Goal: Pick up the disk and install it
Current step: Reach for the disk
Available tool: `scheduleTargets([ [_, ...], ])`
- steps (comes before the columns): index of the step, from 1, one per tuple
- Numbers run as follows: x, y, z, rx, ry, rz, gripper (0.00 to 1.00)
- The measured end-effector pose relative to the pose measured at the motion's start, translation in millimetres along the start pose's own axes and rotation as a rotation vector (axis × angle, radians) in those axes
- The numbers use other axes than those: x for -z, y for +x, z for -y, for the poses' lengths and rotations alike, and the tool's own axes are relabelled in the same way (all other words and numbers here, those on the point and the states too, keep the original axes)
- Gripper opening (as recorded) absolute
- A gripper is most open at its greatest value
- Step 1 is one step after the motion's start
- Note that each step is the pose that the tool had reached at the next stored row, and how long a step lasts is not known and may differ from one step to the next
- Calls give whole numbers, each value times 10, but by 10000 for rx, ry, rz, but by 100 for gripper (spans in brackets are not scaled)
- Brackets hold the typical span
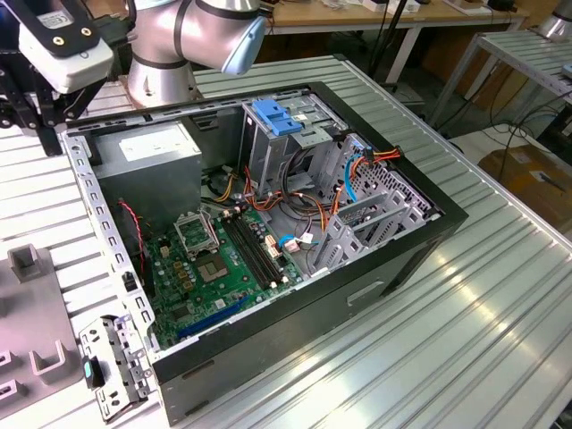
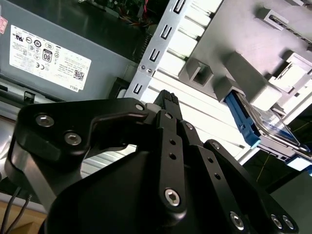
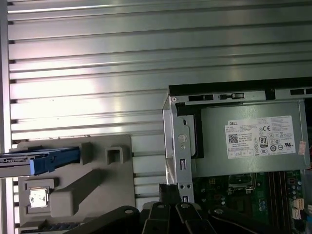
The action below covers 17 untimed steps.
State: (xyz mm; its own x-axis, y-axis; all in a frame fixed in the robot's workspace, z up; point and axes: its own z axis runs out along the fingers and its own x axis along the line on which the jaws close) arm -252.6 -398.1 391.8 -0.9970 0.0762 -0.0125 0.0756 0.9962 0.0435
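In the exterior view an open computer case (image 1: 402, 259) lies on its side on the ribbed metal worktop (image 1: 465, 340), with the motherboard (image 1: 223, 259) exposed and a drive cage (image 1: 277, 121) standing near the far wall. The arm (image 1: 179, 36) reaches over the exterior view's left corner of the case, above a grey fixture (image 1: 36, 295) set beside it. In the second wrist view the tool (image 2: 166, 97) looks drawn narrow, its tips together and nothing held. It hangs over bare worktop between the case's power supply (image 2: 48, 53) and the fixture. The disk (image 2: 265, 124) sits propped in the fixture's far slot, well apart from the tool, its blue frame (image 2: 241, 119) facing the camera and its glossy face catching light. In the first wrist view the disk appears edge-on as a thin strip, so it seems to stand on its side. It should handle as stiff, fairly dense and sensitive to knocks. The smooth face is likely slippery, so the plastic frame along the exposed upper edge looks like the safer place to take hold.
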Motion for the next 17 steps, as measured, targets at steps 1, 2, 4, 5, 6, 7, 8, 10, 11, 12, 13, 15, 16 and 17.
scheduleTargets([
  [1,0,33,2,0,0,0,11],
  [2,1,53,4,1,0,-1,11],
  [4,1,106,8,-1,0,-1,11],
  [5,1,129,10,-1,0,-1,11],
  [6,1,160,12,-1,0,-1,11],
  [7,1,184,14,-1,0,-1,11],
  [8,2,217,17,0,0,-1,11],
  [10,2,272,21,1,0,-1,11],
  [11,3,305,23,0,0,-1,11],
  [12,3,328,25,0,0,-1,11],
  [13,3,358,27,-1,0,-1,11],
  [15,3,409,31,-1,0,-1,11],
  [16,3,429,33,0,0,-1,11],
  [17,3,453,34,0,0,0,11],
])
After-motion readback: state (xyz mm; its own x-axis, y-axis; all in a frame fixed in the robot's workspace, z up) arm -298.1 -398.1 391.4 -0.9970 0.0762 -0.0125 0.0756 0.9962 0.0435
